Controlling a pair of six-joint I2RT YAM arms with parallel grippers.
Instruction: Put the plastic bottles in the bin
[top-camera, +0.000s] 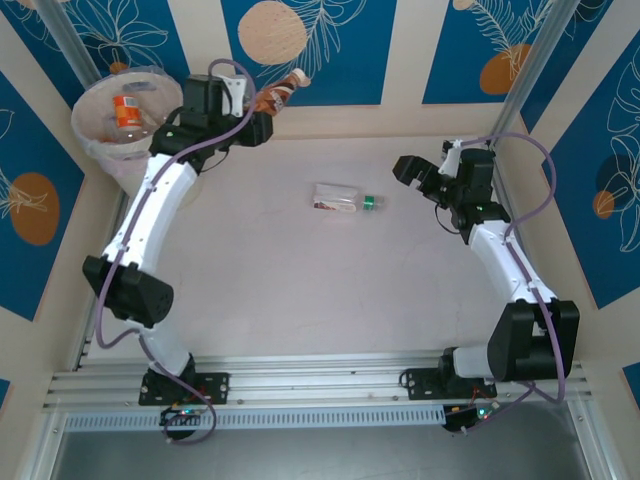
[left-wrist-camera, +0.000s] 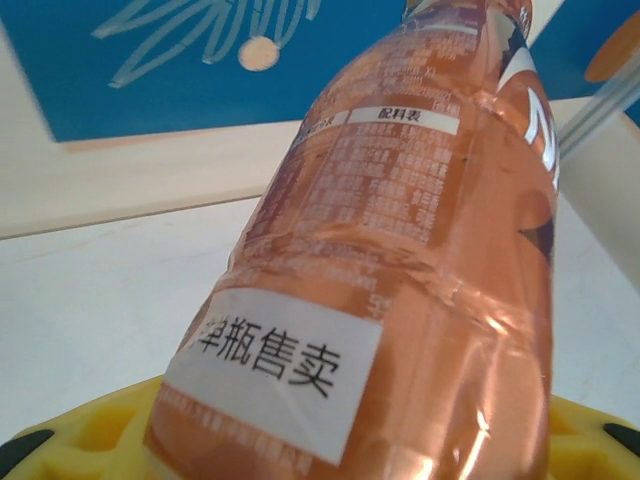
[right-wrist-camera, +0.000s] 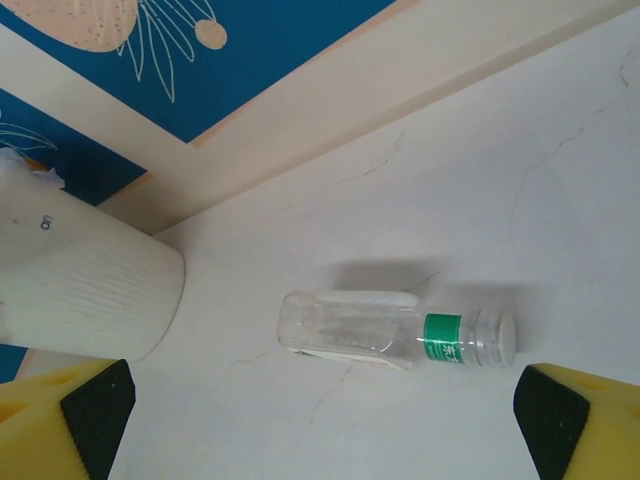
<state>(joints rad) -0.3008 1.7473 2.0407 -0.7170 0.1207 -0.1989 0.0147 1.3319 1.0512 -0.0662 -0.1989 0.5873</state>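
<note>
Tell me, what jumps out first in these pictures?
The left claw grips an orange-labelled bottle, held up at the far side of the table, just right of the white bin in the far left corner. A second bottle lies inside the bin. A clear bottle with a green band lies on its side mid-table, in front of the open right claw.

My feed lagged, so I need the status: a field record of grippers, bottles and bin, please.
bin: cream-white round plastic bin, contains second orange-labelled bottle
left gripper: shut on orange-labelled clear plastic bottle, raised, to the right of the bin
right gripper: open, empty
white table: clear green-banded plastic bottle lying on its side
</note>
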